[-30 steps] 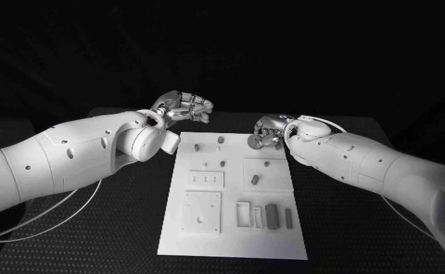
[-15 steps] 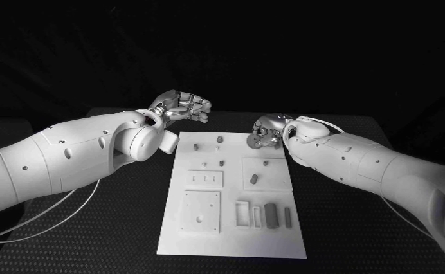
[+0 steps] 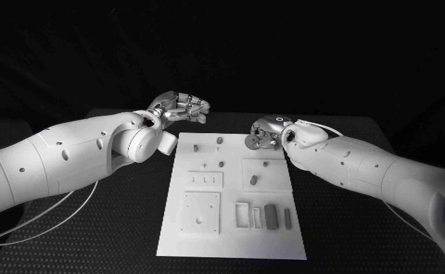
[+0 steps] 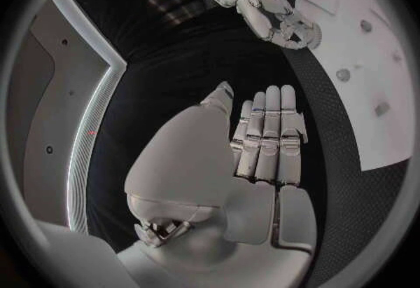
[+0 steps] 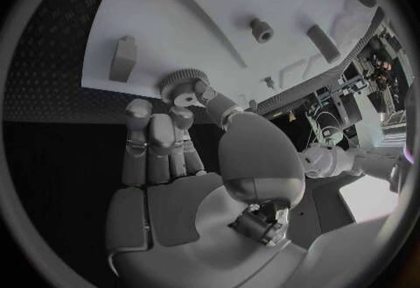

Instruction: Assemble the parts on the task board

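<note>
White plate, the task board (image 3: 232,235), is lying in the middle of the black table (image 3: 352,235) in front of me, reaching from the near edge out toward my 2 hands at its far end. I am holding my right hand (image 3: 266,134) over the board's far right corner, and its fingertips (image 5: 194,97) are pinching a small round toothed part, a gear (image 5: 179,83), by its edge while the other fingers are lying curled alongside. In the right wrist view the gear is close to the white surface, near a small upright block (image 5: 123,57) at the board's edge and a short round peg (image 5: 261,29) a little further in. I cannot tell whether the gear is still touching the board.

I am keeping my left hand (image 3: 182,107) off the board's far left corner, above the bare table. It is holding nothing; in the left wrist view its fingers (image 4: 271,137) are lying straight and close together, flat rather than gripping.

I judge that I am in the picking step for the gear, with several other parts (image 3: 272,215) lying loose in the near rows. Next, as I read it, I need to lift the gear, line its bore over its post, keep it level, and lower it gently; a tilted approach could jam it or let it slip from so light a pinch.
</note>
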Available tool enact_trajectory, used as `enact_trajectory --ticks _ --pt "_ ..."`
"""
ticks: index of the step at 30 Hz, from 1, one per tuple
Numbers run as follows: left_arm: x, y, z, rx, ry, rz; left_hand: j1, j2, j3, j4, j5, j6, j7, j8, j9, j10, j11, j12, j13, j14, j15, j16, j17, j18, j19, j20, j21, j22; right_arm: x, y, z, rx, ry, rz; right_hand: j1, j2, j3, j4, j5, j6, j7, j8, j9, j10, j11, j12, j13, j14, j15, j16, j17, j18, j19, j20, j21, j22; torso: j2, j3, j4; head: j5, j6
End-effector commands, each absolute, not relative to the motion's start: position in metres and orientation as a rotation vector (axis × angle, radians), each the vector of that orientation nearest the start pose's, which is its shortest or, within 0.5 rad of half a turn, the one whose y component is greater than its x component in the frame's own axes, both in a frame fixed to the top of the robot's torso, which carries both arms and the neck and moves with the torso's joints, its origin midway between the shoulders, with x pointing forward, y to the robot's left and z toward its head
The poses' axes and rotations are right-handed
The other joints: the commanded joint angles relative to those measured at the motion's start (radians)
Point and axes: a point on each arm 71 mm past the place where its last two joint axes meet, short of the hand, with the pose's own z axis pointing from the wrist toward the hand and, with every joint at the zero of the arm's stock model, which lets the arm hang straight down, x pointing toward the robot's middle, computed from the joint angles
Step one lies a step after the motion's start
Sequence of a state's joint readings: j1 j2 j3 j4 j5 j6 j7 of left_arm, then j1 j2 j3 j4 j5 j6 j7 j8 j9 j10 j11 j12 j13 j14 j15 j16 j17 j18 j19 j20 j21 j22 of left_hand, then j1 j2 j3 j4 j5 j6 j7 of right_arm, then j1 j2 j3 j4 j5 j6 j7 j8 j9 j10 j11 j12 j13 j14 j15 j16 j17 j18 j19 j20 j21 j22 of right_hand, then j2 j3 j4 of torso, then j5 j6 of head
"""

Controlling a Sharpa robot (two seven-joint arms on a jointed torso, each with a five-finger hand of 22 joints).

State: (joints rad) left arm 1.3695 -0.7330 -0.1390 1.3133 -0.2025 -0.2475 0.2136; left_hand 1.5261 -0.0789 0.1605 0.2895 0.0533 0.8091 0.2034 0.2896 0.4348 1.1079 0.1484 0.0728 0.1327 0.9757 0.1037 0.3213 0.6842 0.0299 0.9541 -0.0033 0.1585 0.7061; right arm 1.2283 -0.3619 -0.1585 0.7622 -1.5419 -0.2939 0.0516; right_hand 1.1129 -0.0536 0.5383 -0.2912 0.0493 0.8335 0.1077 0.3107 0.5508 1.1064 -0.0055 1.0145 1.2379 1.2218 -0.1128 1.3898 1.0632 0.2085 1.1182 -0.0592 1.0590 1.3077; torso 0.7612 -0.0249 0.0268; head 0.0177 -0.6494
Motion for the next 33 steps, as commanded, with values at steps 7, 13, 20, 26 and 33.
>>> enact_trajectory --ticks 7,13,20,26,33 --pt "0.542 0.213 -0.144 -0.854 1.582 -1.339 -0.004 -0.001 0.004 -0.001 0.005 -0.009 -0.001 -0.003 -0.001 0.001 0.005 -0.004 0.0 0.005 -0.001 -0.007 0.002 0.012 0.003 0.005 -0.004 0.001 0.581 -0.161 -0.234 -0.413 1.642 0.372 0.007 0.009 0.007 -0.001 -0.002 0.185 -0.016 0.03 0.021 0.011 -0.012 0.007 -0.005 0.019 -0.006 0.011 0.009 0.053 0.007 -0.007 0.008 0.018 0.0 -0.0003 0.0002 -0.002 0.006" --pt "0.541 0.214 -0.144 -0.856 1.58 -1.336 -0.004 -0.001 0.004 -0.001 0.005 -0.009 -0.001 -0.003 -0.001 0.001 0.005 -0.004 0.0 0.005 -0.001 -0.007 0.002 0.012 0.003 0.005 -0.004 0.002 0.579 -0.15 -0.214 -0.417 1.541 0.377 0.01 0.005 0.006 -0.001 -0.002 0.192 -0.019 0.03 0.021 0.016 -0.015 0.008 -0.008 0.029 -0.009 0.016 0.016 0.053 0.011 -0.01 0.011 0.018 0.0 0.0001 -0.0005 -0.001 0.01" --pt "0.542 0.213 -0.144 -0.855 1.579 -1.337 -0.004 -0.001 0.004 0.0 0.005 -0.008 -0.001 -0.003 -0.001 0.001 0.005 -0.004 0.0 0.006 -0.001 -0.008 0.002 0.012 0.003 0.005 -0.005 0.002 0.567 -0.121 -0.204 -0.455 1.472 0.424 0.011 0.003 0.006 -0.001 -0.002 0.195 -0.02 0.029 0.02 0.02 -0.016 0.007 -0.011 0.037 -0.011 0.019 0.021 0.053 0.015 -0.012 0.013 0.017 -0.004 -0.0005 -0.0029 0.001 0.016" --pt "0.542 0.212 -0.144 -0.854 1.58 -1.338 -0.004 -0.001 0.004 0.0 0.005 -0.008 -0.001 -0.003 -0.001 0.001 0.005 -0.004 0.0 0.006 -0.001 -0.008 0.003 0.012 0.003 0.005 -0.005 0.002 0.558 -0.094 -0.202 -0.496 1.442 0.454 0.011 0.002 0.006 -0.001 -0.002 0.196 -0.02 0.028 0.02 0.021 -0.017 0.007 -0.012 0.038 -0.012 0.02 0.019 0.053 0.016 -0.013 0.014 0.017 -0.002 -0.0007 -0.0008 0.003 0.019" --pt "0.543 0.208 -0.144 -0.85 1.583 -1.343 -0.004 -0.001 0.004 -0.001 0.005 -0.008 -0.001 -0.003 -0.001 0.001 0.005 -0.004 0.0 0.006 -0.001 -0.009 0.003 0.012 0.003 0.005 -0.005 0.002 0.553 -0.074 -0.207 -0.524 1.432 0.459 0.011 0.001 0.006 -0.001 -0.002 0.196 -0.021 0.027 0.02 0.023 -0.017 0.006 -0.014 0.04 -0.012 0.02 0.019 0.053 0.017 -0.014 0.014 0.016 -0.002 -0.0032 0.003 0.0 0.023"
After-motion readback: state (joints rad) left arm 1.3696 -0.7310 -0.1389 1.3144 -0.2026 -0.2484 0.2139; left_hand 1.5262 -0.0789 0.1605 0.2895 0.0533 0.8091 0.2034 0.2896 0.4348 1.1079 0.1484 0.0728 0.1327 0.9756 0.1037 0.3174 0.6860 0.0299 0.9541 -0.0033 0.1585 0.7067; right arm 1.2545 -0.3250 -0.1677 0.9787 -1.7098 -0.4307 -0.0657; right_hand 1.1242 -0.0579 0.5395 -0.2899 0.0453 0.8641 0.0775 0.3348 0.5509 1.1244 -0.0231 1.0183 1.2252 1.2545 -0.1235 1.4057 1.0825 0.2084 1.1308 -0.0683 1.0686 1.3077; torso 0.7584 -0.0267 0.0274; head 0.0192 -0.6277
